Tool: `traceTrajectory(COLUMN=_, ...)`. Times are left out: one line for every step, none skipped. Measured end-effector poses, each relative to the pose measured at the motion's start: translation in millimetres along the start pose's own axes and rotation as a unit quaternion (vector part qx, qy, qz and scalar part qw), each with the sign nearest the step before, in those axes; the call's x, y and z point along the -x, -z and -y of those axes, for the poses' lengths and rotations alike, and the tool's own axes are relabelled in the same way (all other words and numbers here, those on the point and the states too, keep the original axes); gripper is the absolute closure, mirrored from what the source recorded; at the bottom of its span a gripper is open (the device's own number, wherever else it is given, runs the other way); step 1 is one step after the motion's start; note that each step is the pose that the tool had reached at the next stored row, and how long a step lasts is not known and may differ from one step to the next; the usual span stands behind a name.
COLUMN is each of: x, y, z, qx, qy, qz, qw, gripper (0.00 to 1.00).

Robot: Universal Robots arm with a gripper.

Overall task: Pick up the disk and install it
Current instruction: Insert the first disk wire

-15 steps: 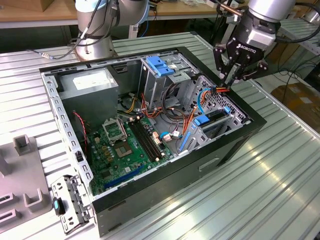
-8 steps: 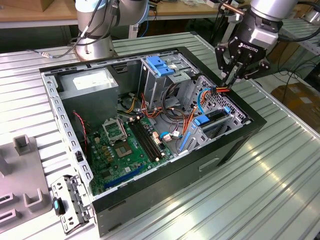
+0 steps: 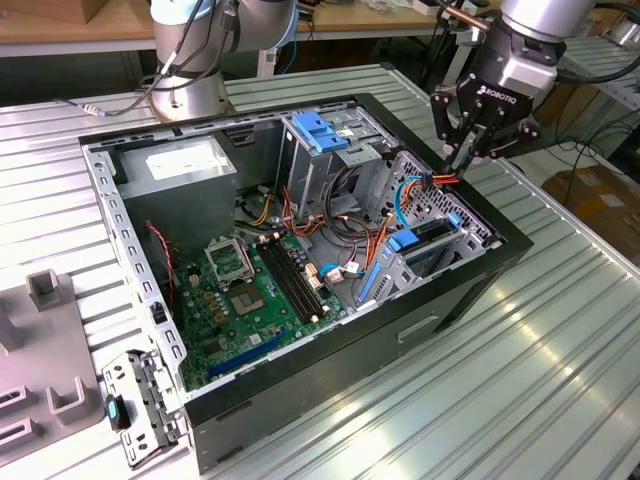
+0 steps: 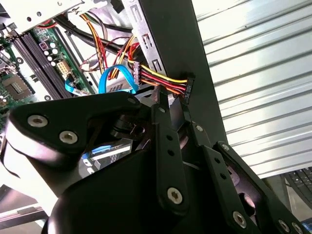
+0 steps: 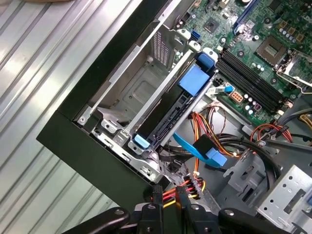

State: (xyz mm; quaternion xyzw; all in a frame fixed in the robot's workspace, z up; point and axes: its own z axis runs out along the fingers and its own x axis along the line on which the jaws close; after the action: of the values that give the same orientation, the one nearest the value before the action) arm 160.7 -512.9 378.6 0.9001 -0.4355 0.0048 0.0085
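Note:
The disk stands on edge in the metal bay at the corner of the open computer case, its blue rail tabs showing at both ends; in the exterior view the disk sits just below my gripper. My gripper hangs over the case rim on the exterior view's right, beside that bay. Its fingers are part open beside a black power connector with red, yellow and orange wires. In the first wrist view the fingertips are apart over the same wire bundle right next to the bay's end.
A grey power-supply box sits at the case's back left, the green motherboard on its floor, and a drive cage with a blue latch in the middle. A blue flat cable loops near the bay. Grey fixtures lie at the left.

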Motion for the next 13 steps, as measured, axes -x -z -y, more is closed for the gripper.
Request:
traceTrajectory(x=0.0, y=0.0, z=0.0, qx=-0.0019, qy=0.003, qz=-0.0015, qw=0.99999, gripper=0.75)
traceTrajectory(x=0.1, y=0.0, z=0.0, qx=-0.0052, qy=0.005, qz=-0.0041, qw=0.99996, gripper=0.75)
traceTrajectory(x=0.1, y=0.0, z=0.0, qx=-0.0094, qy=0.008, qz=-0.0075, qw=0.99990, gripper=0.75)
traceTrajectory(x=0.0, y=0.0, z=0.0, qx=-0.0190, qy=0.012, qz=-0.0151, qw=0.99963, gripper=0.75)
traceTrajectory(x=0.0, y=0.0, z=-0.1, qx=-0.0248, qy=0.024, qz=-0.0194, qw=0.99922, gripper=0.75)
traceTrajectory(x=0.0, y=0.0, z=0.0, qx=-0.0261, qy=0.037, qz=-0.0199, qw=0.99879, gripper=0.75)
traceTrajectory(x=0.0, y=0.0, z=0.0, qx=-0.0271, qy=0.046, qz=-0.0203, qw=0.99835, gripper=0.75)
traceTrajectory(x=0.0, y=0.0, z=0.0, qx=-0.0278, qy=0.056, qz=-0.0206, qw=0.99783, gripper=0.75)
traceTrajectory(x=0.0, y=0.0, z=0.1, qx=-0.0284, qy=0.067, qz=-0.0206, qw=0.99713, gripper=0.75)
traceTrajectory(x=0.0, y=-0.3, z=0.1, qx=-0.0287, qy=0.076, qz=-0.0204, qw=0.99648, gripper=0.75)
traceTrajectory(x=-0.2, y=-0.9, z=0.2, qx=-0.0291, qy=0.086, qz=-0.0202, qw=0.99570, gripper=0.75)
traceTrajectory(x=-0.3, y=-1.3, z=0.3, qx=-0.0293, qy=0.093, qz=-0.0201, qw=0.99505, gripper=0.75)
traceTrajectory(x=-0.4, y=-1.6, z=0.5, qx=-0.0295, qy=0.100, qz=-0.0201, qw=0.99433, gripper=0.75)
